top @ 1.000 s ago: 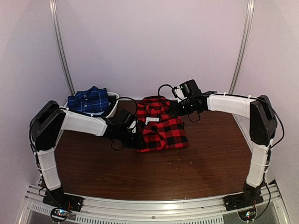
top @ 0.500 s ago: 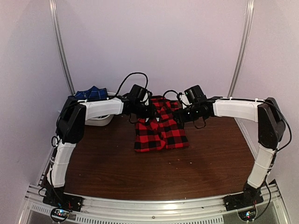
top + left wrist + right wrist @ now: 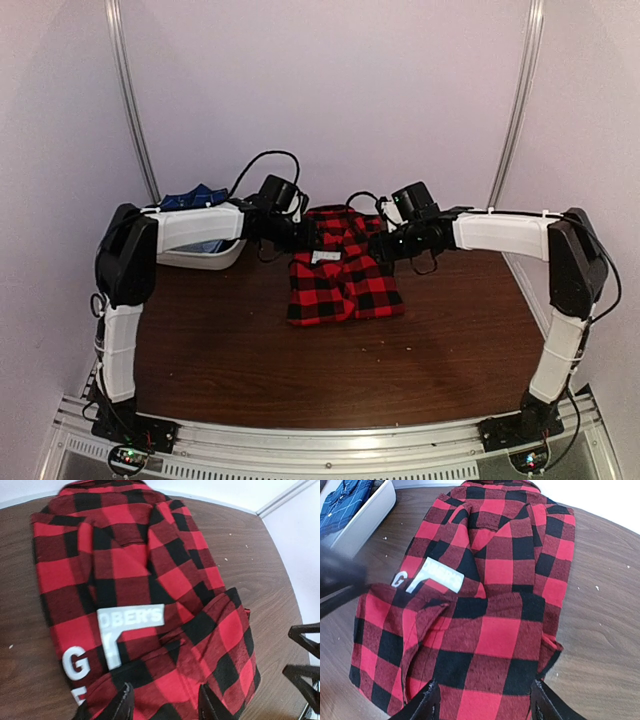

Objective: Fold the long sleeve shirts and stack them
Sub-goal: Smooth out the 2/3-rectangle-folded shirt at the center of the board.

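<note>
Right wrist view: red-and-black shirt [image 3: 490,605] just beneath the released, empty right end effector [image 3: 485,690]

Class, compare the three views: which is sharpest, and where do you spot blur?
Left wrist: red-and-black shirt crisp, white letters legible. Right wrist: shirt sharp, dark shape at the left edge blurred. Top external: softest, plaid detail smeared.

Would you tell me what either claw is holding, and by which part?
Nothing is held; left claw and right claw stand open over the red shirt.
</note>
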